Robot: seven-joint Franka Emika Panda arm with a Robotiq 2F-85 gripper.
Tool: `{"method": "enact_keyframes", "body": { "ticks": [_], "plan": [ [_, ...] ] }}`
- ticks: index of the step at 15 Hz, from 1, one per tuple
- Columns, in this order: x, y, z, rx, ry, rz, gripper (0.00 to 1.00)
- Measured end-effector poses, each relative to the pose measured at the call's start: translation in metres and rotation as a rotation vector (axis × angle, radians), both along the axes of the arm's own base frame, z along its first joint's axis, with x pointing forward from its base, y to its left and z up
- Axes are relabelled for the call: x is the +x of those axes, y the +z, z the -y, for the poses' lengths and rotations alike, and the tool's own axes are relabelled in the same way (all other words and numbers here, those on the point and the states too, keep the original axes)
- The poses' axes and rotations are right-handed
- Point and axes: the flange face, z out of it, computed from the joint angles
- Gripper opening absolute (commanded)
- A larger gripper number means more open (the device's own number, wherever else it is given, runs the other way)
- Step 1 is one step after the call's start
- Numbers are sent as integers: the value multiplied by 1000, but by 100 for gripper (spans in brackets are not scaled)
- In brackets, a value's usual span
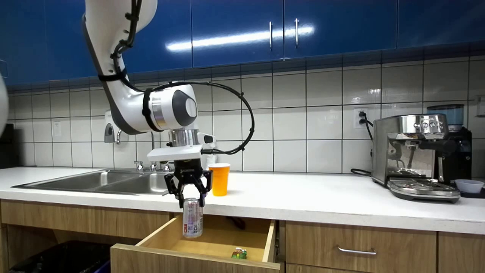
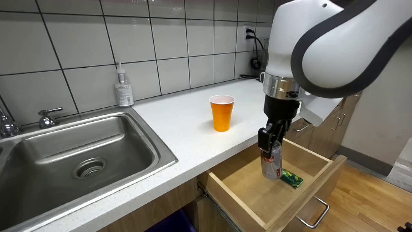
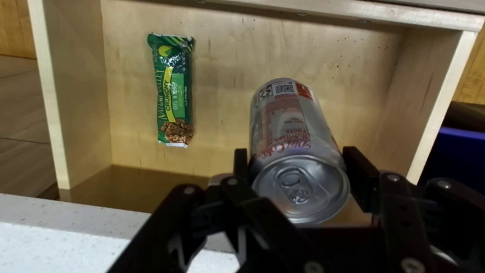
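Note:
My gripper (image 1: 192, 202) points down with its black fingers shut on the sides of a silver Diet Coke can (image 1: 193, 223) near its top. The can hangs about upright over an open wooden drawer (image 1: 182, 261), and its base looks raised above the drawer floor. In the wrist view, the can (image 3: 290, 121) sits between both fingers (image 3: 295, 167) with its lid and tab facing the camera. A green Nature Valley bar (image 3: 172, 91) lies flat on the drawer floor, beside and apart from the can. The bar also shows in both exterior views (image 1: 239, 253) (image 2: 291, 178), partly covered by the can in an exterior view.
An orange cup (image 2: 222, 112) stands upright on the white counter (image 1: 303, 193) behind the drawer. A steel sink (image 2: 90, 167) and a soap bottle (image 2: 124, 90) are beside it. A coffee machine (image 1: 413, 151) stands farther along the counter. A dark bin (image 1: 68, 258) sits under the counter.

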Motion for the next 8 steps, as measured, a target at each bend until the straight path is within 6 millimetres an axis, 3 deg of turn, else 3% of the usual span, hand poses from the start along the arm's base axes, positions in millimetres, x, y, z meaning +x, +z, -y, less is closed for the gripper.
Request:
{"method": "enact_keyframes", "body": {
  "ticks": [8],
  "plan": [
    [-11, -16, 2, 3, 28, 61, 38]
  ]
}}
